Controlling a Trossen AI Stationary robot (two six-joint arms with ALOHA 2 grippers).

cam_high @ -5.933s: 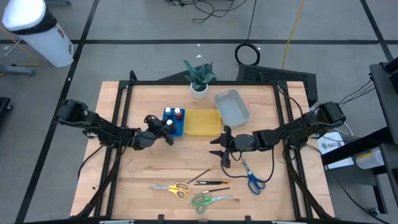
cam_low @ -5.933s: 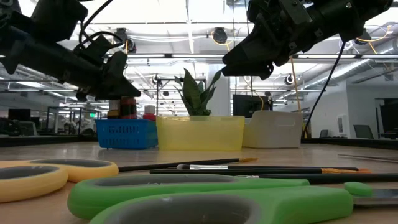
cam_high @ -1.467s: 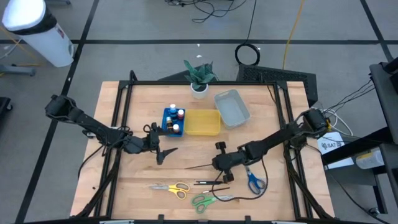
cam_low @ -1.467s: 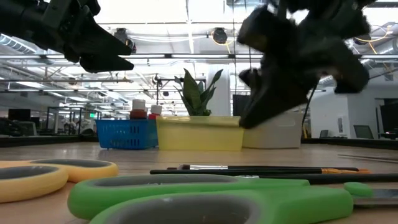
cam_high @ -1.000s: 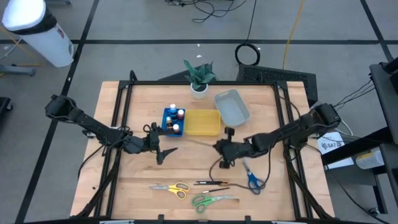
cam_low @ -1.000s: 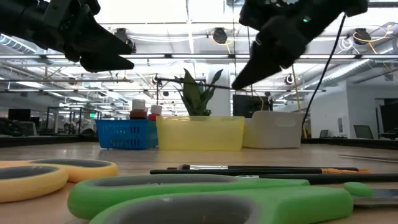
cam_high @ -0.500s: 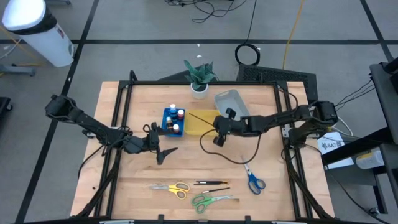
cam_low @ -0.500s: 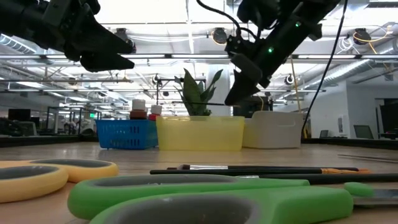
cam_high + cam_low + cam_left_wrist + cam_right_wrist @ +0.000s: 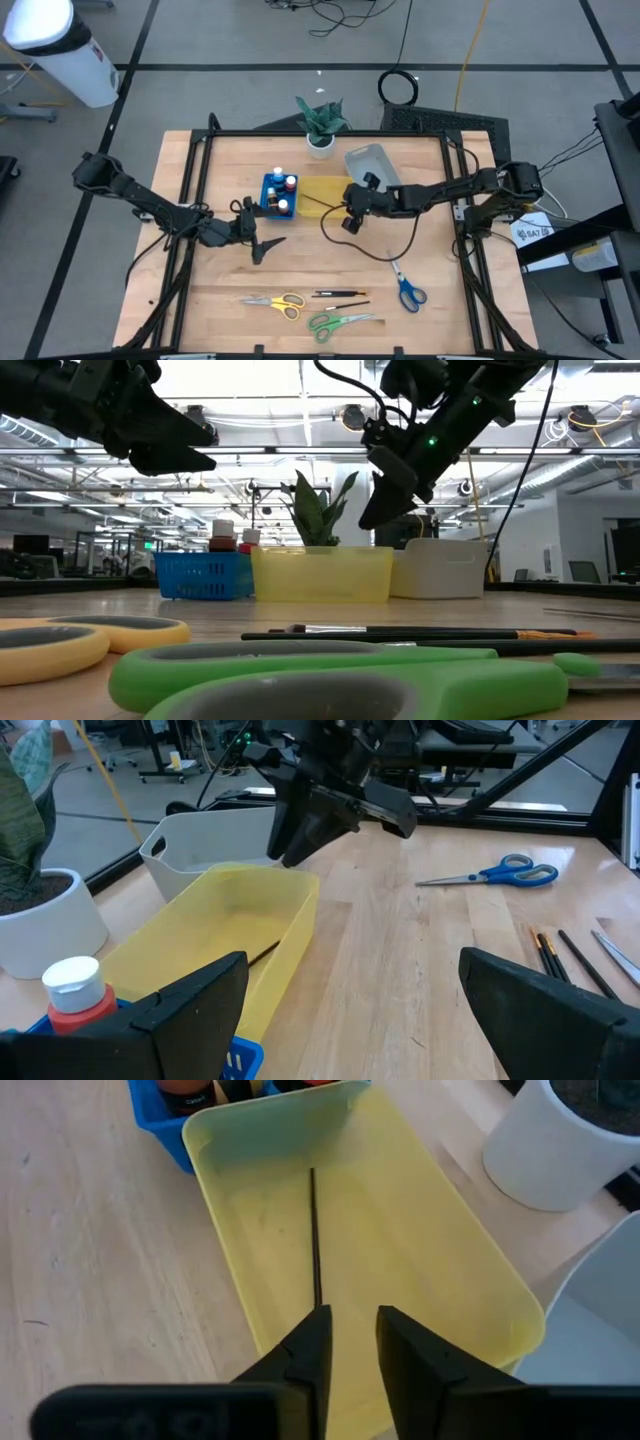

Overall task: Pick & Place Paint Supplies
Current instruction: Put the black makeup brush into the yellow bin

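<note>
Wooden table (image 9: pixel 230 280) carries three trays: yellow tray (image 9: pixel 420 1270) right under the right gripper (image 9: pixel 350 1342), whose jaws sit slightly parted above a thin brush (image 9: pixel 314 1230) lying inside it; blue tray (image 9: pixel 266 205) with paint bottles (image 9: pixel 283 193); clear tray (image 9: pixel 385 180) just beyond. Left gripper (image 9: pixel 350 1010), jaws spread wide and empty, hangs near the blue tray; scissors (image 9: pixel 405 288) and other brushes (image 9: pixel 340 294) lie well apart in front of both.
</note>
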